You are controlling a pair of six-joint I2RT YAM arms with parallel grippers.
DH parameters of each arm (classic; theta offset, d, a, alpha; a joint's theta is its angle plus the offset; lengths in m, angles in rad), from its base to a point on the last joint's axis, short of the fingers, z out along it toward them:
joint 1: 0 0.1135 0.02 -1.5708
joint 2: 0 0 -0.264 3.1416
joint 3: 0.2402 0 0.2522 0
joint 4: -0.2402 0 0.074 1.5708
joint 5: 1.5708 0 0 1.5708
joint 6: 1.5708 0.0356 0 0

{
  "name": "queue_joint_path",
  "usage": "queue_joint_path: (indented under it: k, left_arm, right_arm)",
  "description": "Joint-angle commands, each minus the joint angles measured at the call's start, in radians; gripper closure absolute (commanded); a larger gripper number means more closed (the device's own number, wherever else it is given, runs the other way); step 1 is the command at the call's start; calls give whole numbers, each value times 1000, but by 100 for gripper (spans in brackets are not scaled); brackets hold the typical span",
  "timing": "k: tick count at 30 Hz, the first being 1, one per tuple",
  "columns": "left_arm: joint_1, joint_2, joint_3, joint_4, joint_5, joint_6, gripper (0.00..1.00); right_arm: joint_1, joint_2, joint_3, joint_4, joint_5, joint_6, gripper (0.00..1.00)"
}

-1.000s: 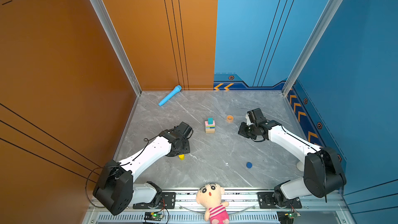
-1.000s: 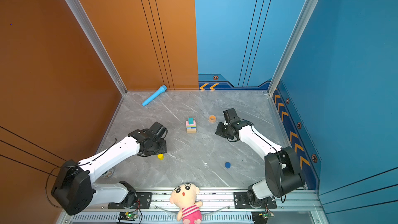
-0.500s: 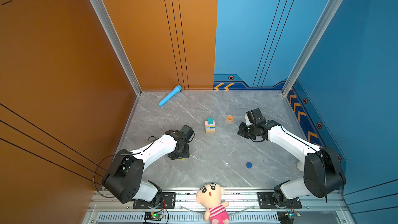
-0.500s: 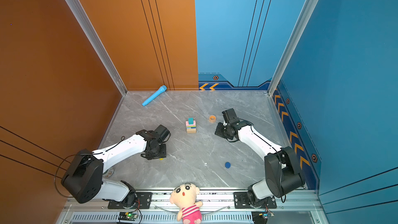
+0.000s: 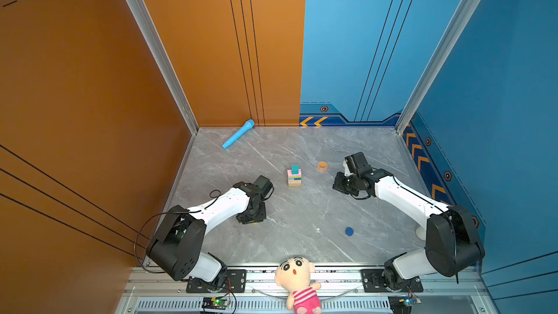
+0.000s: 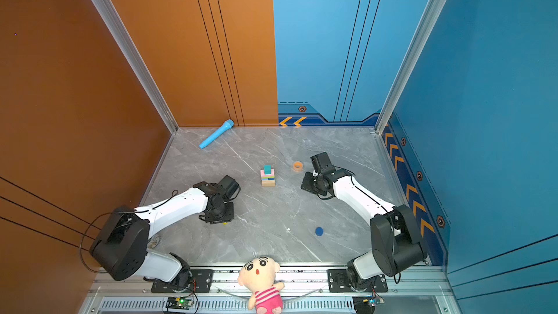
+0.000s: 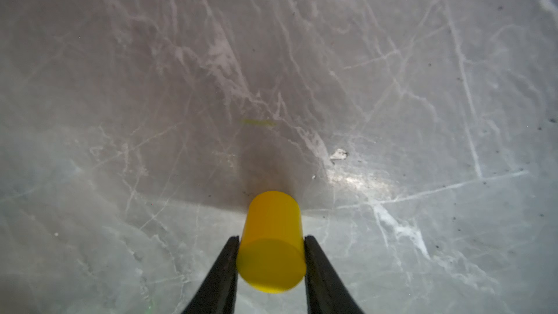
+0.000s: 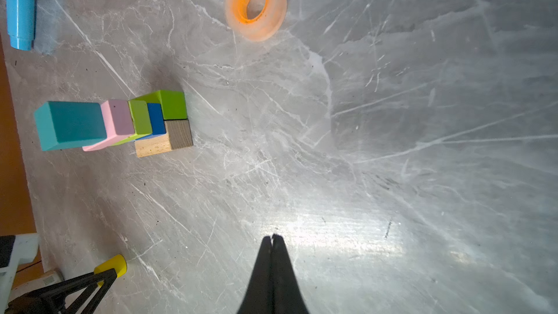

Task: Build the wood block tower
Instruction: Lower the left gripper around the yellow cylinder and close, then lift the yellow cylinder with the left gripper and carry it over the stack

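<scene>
The wood block tower point(image 5: 294, 176) point(image 6: 267, 176) stands mid-table: a tan brick at the base, lime green and dark blue pieces, a pink brick, and a teal cube on top point(image 8: 71, 123). A yellow short cylinder point(image 7: 273, 237) stands on the table, and my left gripper point(image 7: 271, 238) is closing on it, one finger against each side. In both top views that gripper point(image 5: 252, 217) points down at the front left and hides nearly all of the cylinder. My right gripper point(image 8: 272, 236) point(image 5: 341, 184) is shut and empty, low to the right of the tower. A dark blue short cylinder point(image 5: 349, 231) lies at the front right.
An orange tape ring point(image 5: 322, 166) point(image 8: 256, 4) lies just right of the tower. A long light-blue toy microphone point(image 5: 238, 134) lies by the back wall. A plush doll point(image 5: 297, 279) sits on the front rail. Walls enclose the table on three sides.
My left arm has come down over the yellow cylinder and its jaws have closed in on it. The right arm has not moved.
</scene>
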Motion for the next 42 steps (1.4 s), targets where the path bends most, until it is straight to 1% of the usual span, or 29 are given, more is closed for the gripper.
queue_joint_path:
  k: [1, 10, 13, 16, 21, 27, 36, 42]
  left_arm:
    - [-9, 9, 0, -7, -3, -3, 67]
    - [-12, 2, 19, -8, -4, 14, 81]
    - [-10, -2, 61, -14, 3, 43, 83]
    - [-6, 11, 144, -46, 26, 86, 84]
    - [1, 65, 375, -150, 40, 183, 86]
    - [9, 178, 698, -306, 50, 311, 86]
    - [-3, 454, 1193, -521, 110, 475, 87]
    - [-19, 648, 1497, -663, 157, 556, 88]
  right_arm:
    - [8, 13, 18, -16, 18, 1, 98]
    - [9, 13, 20, -18, 22, 2, 98]
    - [8, 11, 20, -21, 22, -1, 98]
    - [4, 4, 20, -25, 24, -4, 98]
    - [-9, -9, 16, -34, 21, -12, 98]
    - [-29, -24, 16, -39, 3, -18, 98]
    - [-78, -63, -8, -49, -14, -27, 98]
    - [-123, -80, -25, -57, -33, -35, 98]
